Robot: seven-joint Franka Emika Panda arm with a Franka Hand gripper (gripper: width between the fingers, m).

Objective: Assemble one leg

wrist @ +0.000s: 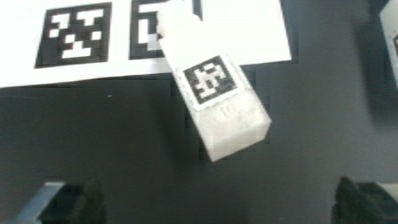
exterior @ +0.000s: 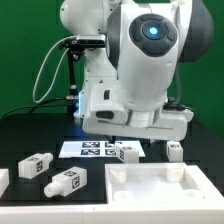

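A leg, a white blocky peg with a square tag on its side, lies on the black table with one end over the marker board. In the exterior view this leg lies at the marker board's edge, just under the hand. My gripper is open, its dark fingers stand wide apart, and nothing is between them. It hovers above the leg without touching it. In the exterior view the gripper is mostly hidden under the white hand.
Two more legs lie at the exterior view's left front. Another leg lies at the right. The large flat white square part with raised edges fills the front right. A white piece shows at the left edge.
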